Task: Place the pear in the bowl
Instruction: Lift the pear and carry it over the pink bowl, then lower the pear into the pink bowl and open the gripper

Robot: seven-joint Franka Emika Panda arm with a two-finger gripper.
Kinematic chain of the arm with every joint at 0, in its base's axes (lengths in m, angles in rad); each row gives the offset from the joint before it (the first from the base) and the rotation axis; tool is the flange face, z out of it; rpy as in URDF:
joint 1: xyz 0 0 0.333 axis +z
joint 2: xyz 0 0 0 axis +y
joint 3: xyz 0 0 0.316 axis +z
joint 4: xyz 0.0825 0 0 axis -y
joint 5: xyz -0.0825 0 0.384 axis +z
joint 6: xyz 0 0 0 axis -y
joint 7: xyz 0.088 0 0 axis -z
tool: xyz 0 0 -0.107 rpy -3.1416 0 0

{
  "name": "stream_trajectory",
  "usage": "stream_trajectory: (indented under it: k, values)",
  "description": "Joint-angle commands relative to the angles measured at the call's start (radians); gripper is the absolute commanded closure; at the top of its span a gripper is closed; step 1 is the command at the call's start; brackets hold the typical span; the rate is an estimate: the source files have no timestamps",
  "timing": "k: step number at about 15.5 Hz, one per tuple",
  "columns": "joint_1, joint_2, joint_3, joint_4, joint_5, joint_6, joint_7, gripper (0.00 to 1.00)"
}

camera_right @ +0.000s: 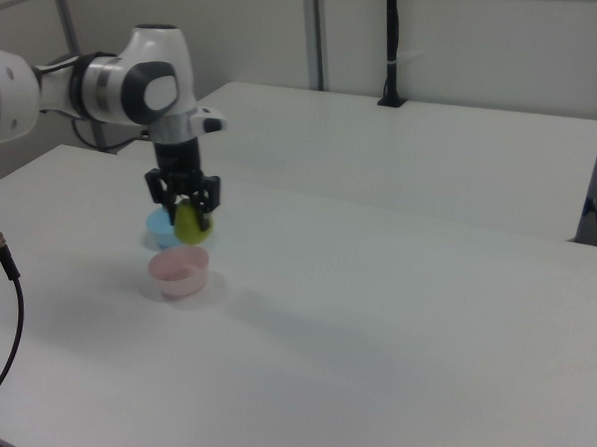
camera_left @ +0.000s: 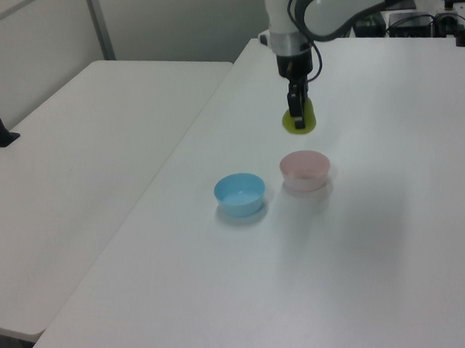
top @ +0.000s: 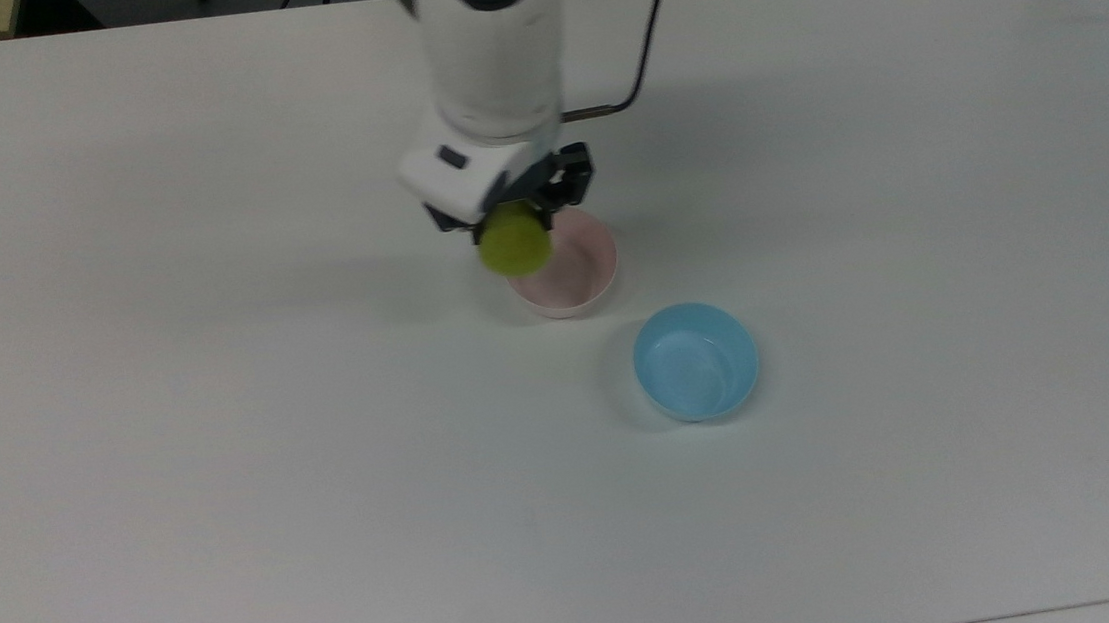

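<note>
Two bowls stand on the white table [top: 228, 481]: the pale pink bowl [top: 572, 285] and a light blue bowl [top: 696, 360], near each other but apart, the blue one lower and further toward the top view's right. The gripper [top: 512, 217] hangs from the white arm [top: 491, 46] with its fingers clamped on the pear [top: 514, 240], which is held clear of the table. In the top view the yellow-green pear overlaps the pink bowl's rim on the top view's left, and part of the bowl's inside remains visible beside it. In the left view the gripper [camera_left: 296, 116] holds the pear [camera_left: 301, 120] above and slightly behind the pink bowl [camera_left: 305, 171], with a clear gap between fruit and rim; the blue bowl [camera_left: 240, 194] sits toward the left view's left of the pink one. In the right view the pear [camera_right: 191, 224] is held by the gripper [camera_right: 186, 210] above the pink bowl [camera_right: 179, 271], and it partly covers the blue bowl [camera_right: 159, 231] behind it. A black cable [top: 637, 53] loops from the arm toward the gripper.
</note>
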Motion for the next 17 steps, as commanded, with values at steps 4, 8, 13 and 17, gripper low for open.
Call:
stream_trajectory:
  k: [4,8,13,17]
  values:
    - [0.065,0.032,-0.011,-0.023,0.007,-0.009,0.048,0.85]
    - [0.088,0.092,-0.013,-0.023,-0.004,-0.001,0.049,0.54]
    - [0.094,0.092,-0.013,-0.019,-0.004,-0.005,0.049,0.00]
    - [0.077,0.014,-0.023,-0.019,-0.005,-0.031,0.046,0.00]
